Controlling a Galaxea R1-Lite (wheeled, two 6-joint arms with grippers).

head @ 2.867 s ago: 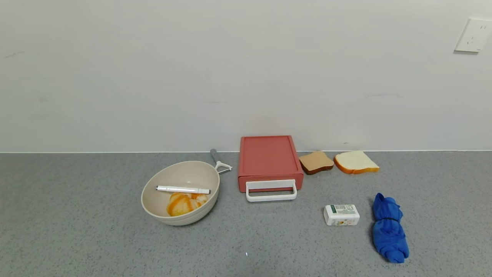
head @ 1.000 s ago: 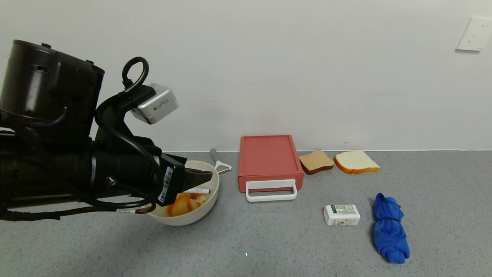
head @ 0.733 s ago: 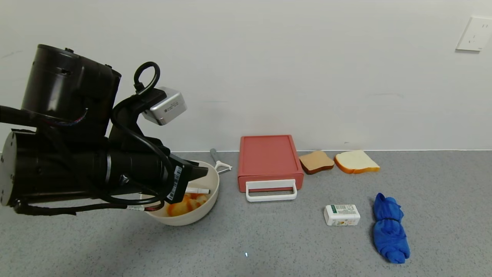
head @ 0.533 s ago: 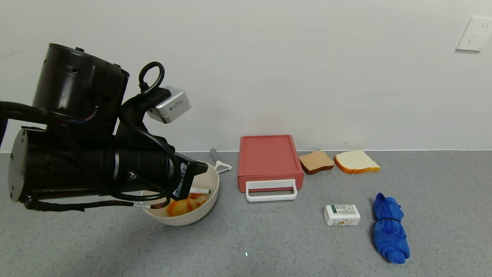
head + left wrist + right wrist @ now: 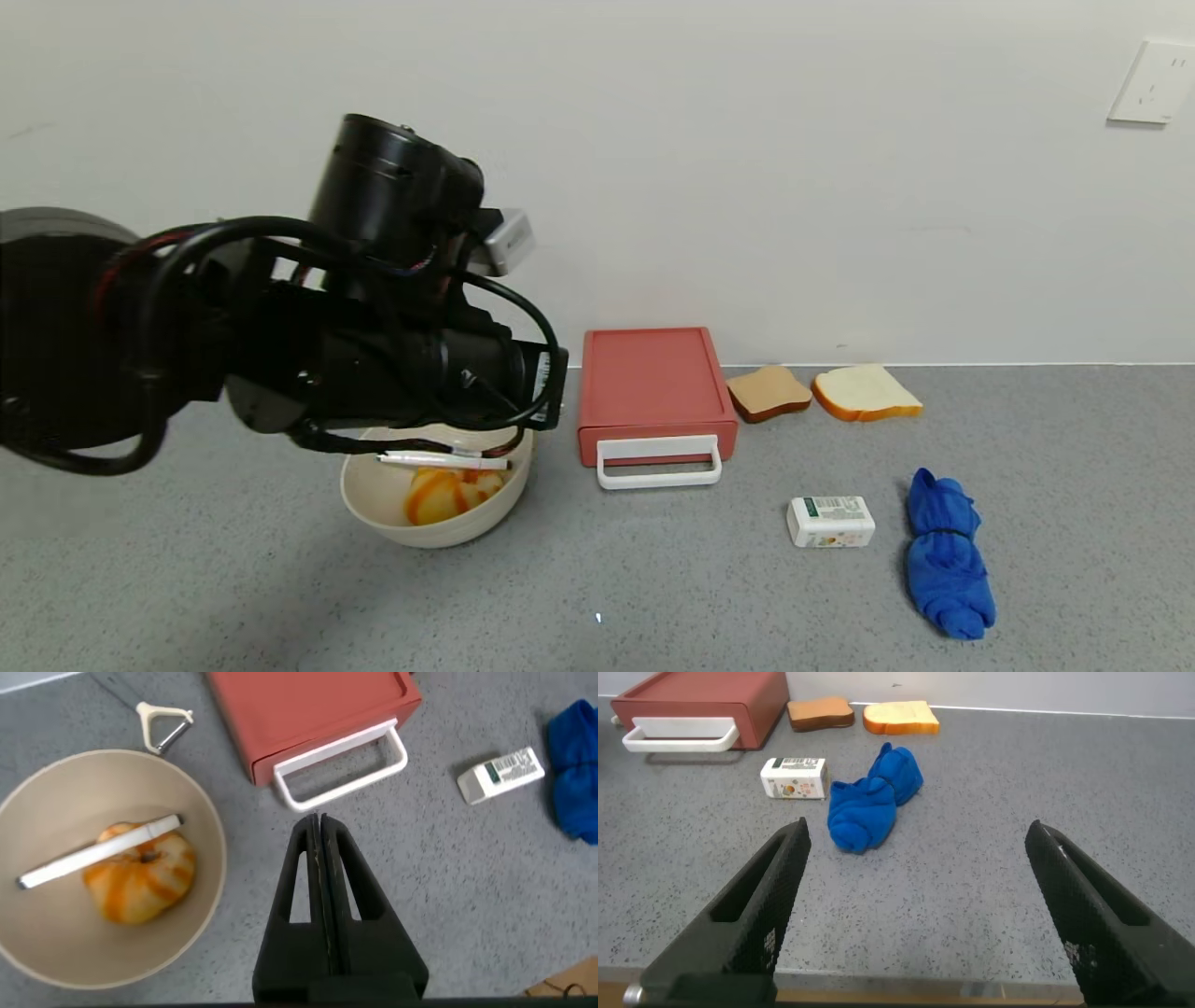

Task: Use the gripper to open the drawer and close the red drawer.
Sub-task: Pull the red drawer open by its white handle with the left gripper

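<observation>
The salmon-red drawer [image 5: 653, 381] lies against the wall with its tray pushed in and its white loop handle [image 5: 658, 464] facing me. My left arm [image 5: 420, 364] reaches in from the left above the beige bowl [image 5: 439, 509], just left of the drawer. In the left wrist view my left gripper [image 5: 318, 819] is shut and empty. It hovers over the counter just short of the handle [image 5: 341, 765] of the drawer [image 5: 308, 709]. My right gripper [image 5: 918, 831] is open and empty, held well above the counter's near edge, far from the drawer [image 5: 701, 705].
The bowl holds a white pen [image 5: 443, 459] and an orange-striped piece [image 5: 448, 493]. A peeler [image 5: 163, 726] lies behind it. Two bread slices [image 5: 767, 392] [image 5: 864, 392] lie right of the drawer. A white box [image 5: 830, 521] and a blue cloth [image 5: 945, 555] lie nearer, at the right.
My left arm came into view from the left, then swung right over the bowl toward the drawer, its wrist turning. The drawer and other objects have not moved.
</observation>
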